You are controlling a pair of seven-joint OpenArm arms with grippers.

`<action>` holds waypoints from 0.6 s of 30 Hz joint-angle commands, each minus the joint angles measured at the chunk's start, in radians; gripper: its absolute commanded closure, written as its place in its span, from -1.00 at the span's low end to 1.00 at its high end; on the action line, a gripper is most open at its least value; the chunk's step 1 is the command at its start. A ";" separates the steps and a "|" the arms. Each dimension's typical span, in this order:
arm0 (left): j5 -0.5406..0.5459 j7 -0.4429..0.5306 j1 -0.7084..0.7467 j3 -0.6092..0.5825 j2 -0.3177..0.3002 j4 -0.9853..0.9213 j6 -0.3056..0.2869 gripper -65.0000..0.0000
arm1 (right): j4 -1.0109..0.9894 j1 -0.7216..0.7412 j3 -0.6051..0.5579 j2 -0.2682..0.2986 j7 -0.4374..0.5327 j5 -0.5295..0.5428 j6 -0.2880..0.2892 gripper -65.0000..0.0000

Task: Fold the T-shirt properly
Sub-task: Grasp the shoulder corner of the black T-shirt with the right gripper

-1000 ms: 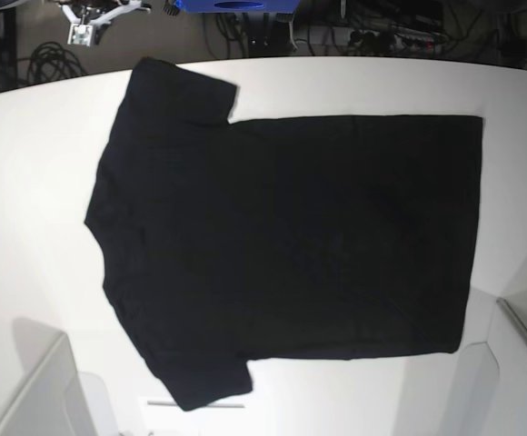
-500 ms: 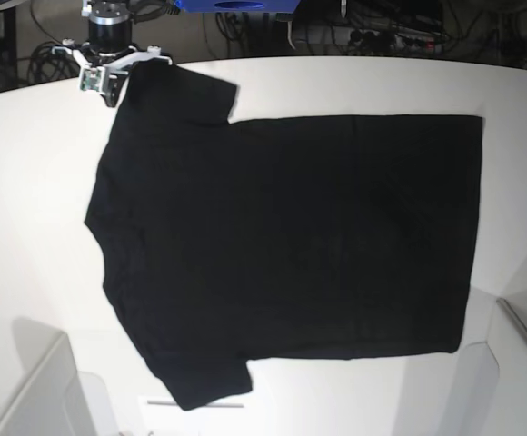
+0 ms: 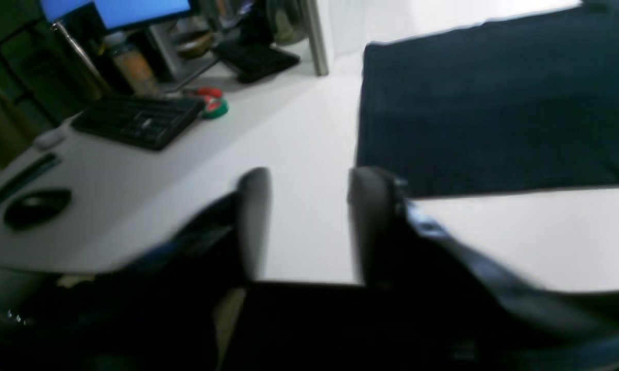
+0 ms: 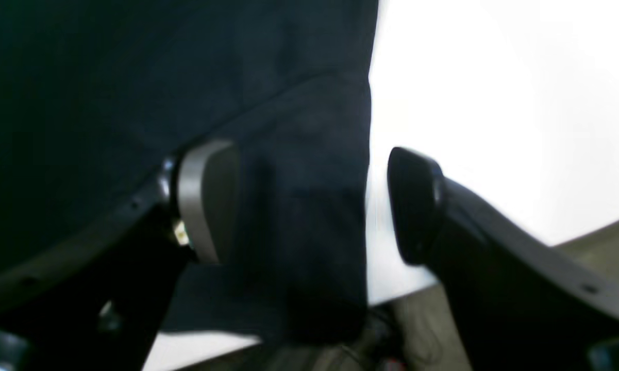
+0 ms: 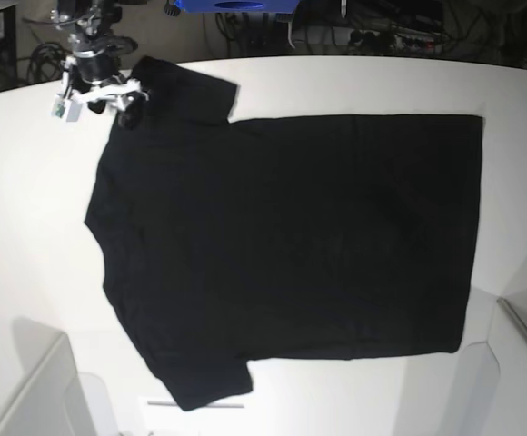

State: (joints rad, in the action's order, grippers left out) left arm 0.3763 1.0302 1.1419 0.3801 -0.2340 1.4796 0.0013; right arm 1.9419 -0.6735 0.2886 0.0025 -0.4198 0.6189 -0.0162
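Note:
The black T-shirt (image 5: 291, 245) lies flat on the white table (image 5: 27, 200), plain side up, collar to the left and hem to the right. My right gripper (image 5: 121, 106) is at the far left sleeve. In the right wrist view it (image 4: 309, 206) is open, well above the sleeve (image 4: 309, 154), with the sleeve's edge seen between its fingers. My left gripper (image 3: 312, 221) is open and empty beyond the table's far edge, well short of the T-shirt (image 3: 495, 93). The left arm does not show in the base view.
White bins stand at the near left (image 5: 36, 391) and near right (image 5: 518, 363) of the table. In the left wrist view a keyboard (image 3: 139, 121), a mouse (image 3: 36, 206) and a monitor (image 3: 118, 10) sit on the same white table. Cables lie beyond the table's far edge.
My right gripper has come in from beyond the far edge and moved over the far left sleeve. The T-shirt has not moved.

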 commanded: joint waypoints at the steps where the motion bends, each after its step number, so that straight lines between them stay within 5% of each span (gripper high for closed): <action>1: 0.008 0.009 0.025 -0.011 -0.014 0.022 0.004 -0.15 | 0.017 0.004 0.019 0.018 -0.003 0.045 0.011 -0.31; 4: 0.016 -0.050 0.025 -0.069 -0.066 0.056 0.004 -0.38 | 0.017 0.025 0.059 0.058 -0.052 0.163 0.011 -0.31; 7: 0.129 -0.084 0.025 -0.142 -0.113 0.086 -0.004 -0.38 | 0.017 0.031 0.057 0.073 -0.060 0.178 0.011 -0.31; 13: 0.456 -0.093 0.028 -0.303 -0.285 0.141 -0.133 -0.38 | -0.063 0.047 0.060 0.073 -0.060 0.178 0.011 -0.31; 18: 0.505 -0.093 0.028 -0.343 -0.354 0.157 -0.139 -0.38 | -0.135 0.057 0.062 0.075 -0.060 0.178 0.012 -0.31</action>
State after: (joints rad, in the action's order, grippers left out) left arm 0.8810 0.9085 1.1503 0.0353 -0.5812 1.6260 -0.1318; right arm 1.7939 -0.6113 0.3466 0.0685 -0.4946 0.7902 -0.0090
